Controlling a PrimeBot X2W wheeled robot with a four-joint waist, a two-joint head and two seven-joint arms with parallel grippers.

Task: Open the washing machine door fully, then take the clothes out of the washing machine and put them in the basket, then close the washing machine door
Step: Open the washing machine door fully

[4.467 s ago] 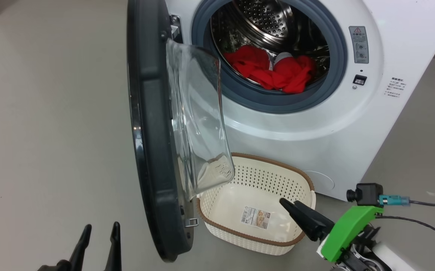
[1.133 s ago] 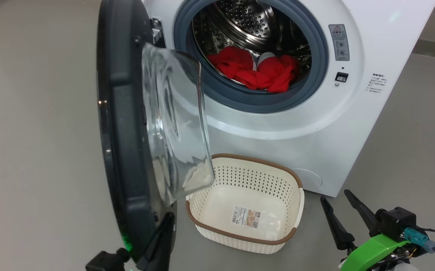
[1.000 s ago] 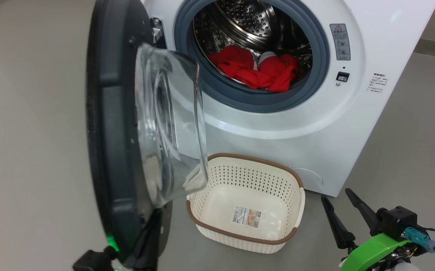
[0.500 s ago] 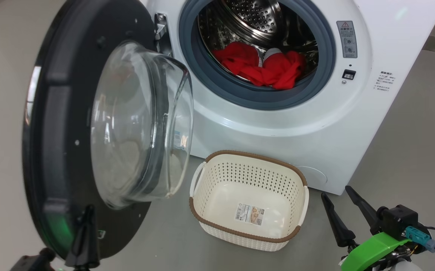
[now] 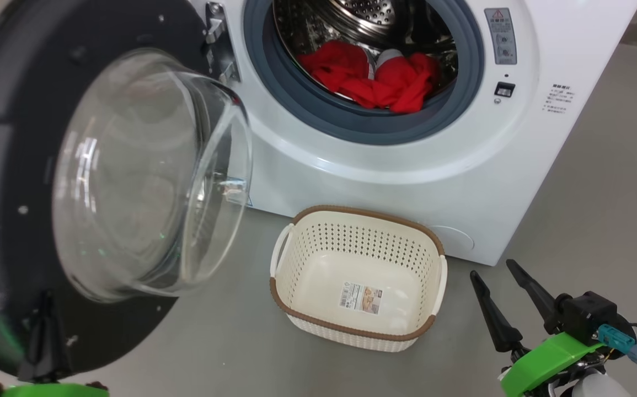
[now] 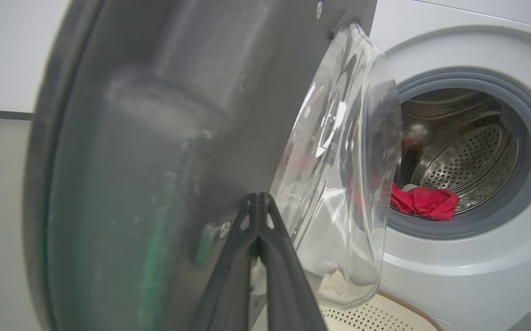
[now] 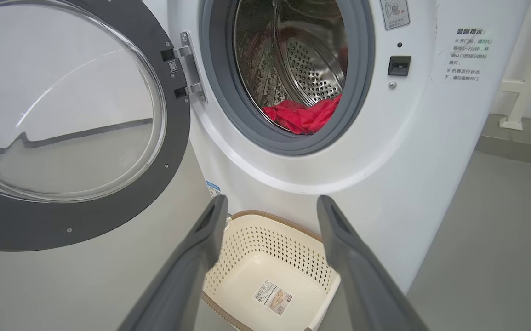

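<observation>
Left pincer (image 6: 257, 198) is pinched shut, fingers (image 6: 235, 257) pressed together, tips set against the dark inner face of the door (image 5: 103, 176), low down and just beside the glass bowl (image 6: 339, 184). Door stands swung wide from the washing machine (image 5: 406, 182), hinge (image 5: 219, 49) at the left of the opening, though I'd judge there's a little swing left in it. So the job here is a push, not a grab: stay on the stiff black frame, off the glass, and follow the hinge's arc so the tips don't skid off the smooth plastic. Ease up as the hinge reaches its stop; no slamming. Over on the other side, right pincer (image 5: 490, 268) waits with its two prongs spread wide, holding nothing, low beside the basket (image 5: 362, 248). Basket sits empty on the floor (image 5: 599, 182) right under the opening, clear of the door's path. Red clothes (image 5: 376, 74) lie heaped at the front of the drum (image 5: 373, 16), within easy reach once the door is back.
</observation>
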